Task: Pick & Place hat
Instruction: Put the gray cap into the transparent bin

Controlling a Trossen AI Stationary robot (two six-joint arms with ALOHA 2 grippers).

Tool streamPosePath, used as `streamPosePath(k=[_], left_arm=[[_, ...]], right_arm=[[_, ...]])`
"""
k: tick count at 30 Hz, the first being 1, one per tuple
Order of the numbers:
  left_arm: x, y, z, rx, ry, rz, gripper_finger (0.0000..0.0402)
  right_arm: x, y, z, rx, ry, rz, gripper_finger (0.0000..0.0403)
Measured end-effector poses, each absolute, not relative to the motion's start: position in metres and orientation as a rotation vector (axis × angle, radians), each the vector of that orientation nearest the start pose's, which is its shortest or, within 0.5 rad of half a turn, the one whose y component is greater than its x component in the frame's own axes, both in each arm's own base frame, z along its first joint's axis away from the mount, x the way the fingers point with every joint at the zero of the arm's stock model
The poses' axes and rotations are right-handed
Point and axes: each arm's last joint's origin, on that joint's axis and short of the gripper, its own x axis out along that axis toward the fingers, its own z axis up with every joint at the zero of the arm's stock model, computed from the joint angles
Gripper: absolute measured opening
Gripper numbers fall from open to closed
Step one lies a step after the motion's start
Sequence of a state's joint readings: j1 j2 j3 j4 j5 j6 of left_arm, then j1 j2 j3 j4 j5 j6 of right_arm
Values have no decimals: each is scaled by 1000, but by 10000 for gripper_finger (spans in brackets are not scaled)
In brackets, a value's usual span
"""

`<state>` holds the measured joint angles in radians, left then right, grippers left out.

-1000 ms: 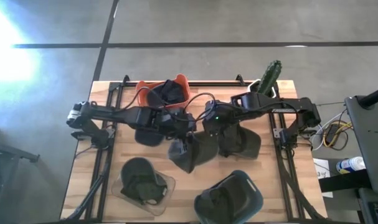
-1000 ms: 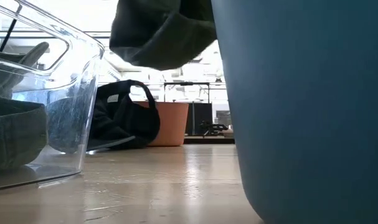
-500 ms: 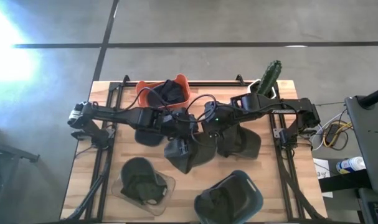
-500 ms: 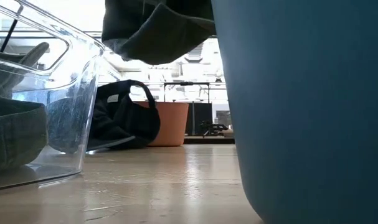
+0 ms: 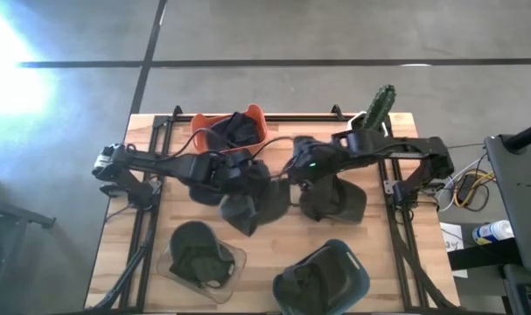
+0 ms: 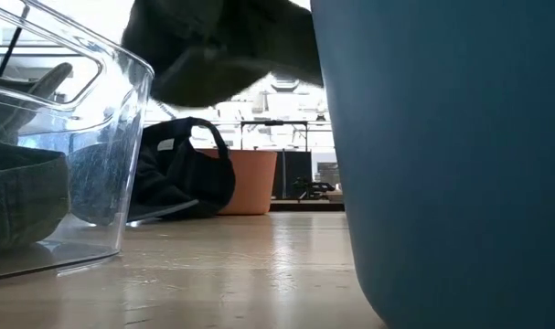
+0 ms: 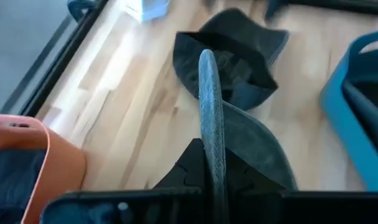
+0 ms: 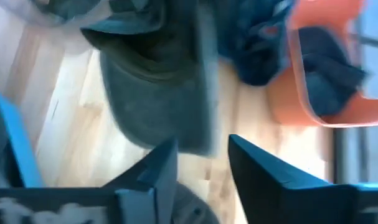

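Your left end effector is clamped on the brim of a dark cap, holding it edge-up clear of the desk — likely so it can travel without dragging. It hangs near mid-desk, at about 1 o'clock from the clear bin. Your right end effector sits just beside it with fingers spread, empty. I count three bins — orange, clear, blue — each already holding a cap, and two more caps lying loose.

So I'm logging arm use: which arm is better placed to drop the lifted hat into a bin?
Left. Its hand is shut on the green hat's brim, carrying it above the table, while the right hand is open and holds nothing.
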<state>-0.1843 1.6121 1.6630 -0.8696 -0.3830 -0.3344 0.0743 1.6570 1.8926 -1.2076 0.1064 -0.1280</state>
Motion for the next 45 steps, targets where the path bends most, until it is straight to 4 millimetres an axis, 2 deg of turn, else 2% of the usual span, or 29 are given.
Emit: streamPosePath(k=[6,11,17,22,31,35,40,45], left_arm=[[301,-75,397,-100,603,428,7],[274,-92,418,-110,447,513,7],[252,-106,434,-106,305,585,7],[247,-114,447,-81,220,573,7],[247,-118,450,-46,201,569,7],[244,-116,445,-15,241,583,7],[239,-114,437,-41,289,602,7],[238,-116,439,-23,273,609,7]], right_arm=[[309,13,423,-123,818,-51,200],[300,6,446,33,588,38,221],[308,5,440,78,568,70,231],[320,8,435,154,521,164,230],[331,10,429,210,516,204,228],[326,8,437,201,496,166,228],[311,1,452,155,439,55,228],[309,-12,445,242,498,50,228]])
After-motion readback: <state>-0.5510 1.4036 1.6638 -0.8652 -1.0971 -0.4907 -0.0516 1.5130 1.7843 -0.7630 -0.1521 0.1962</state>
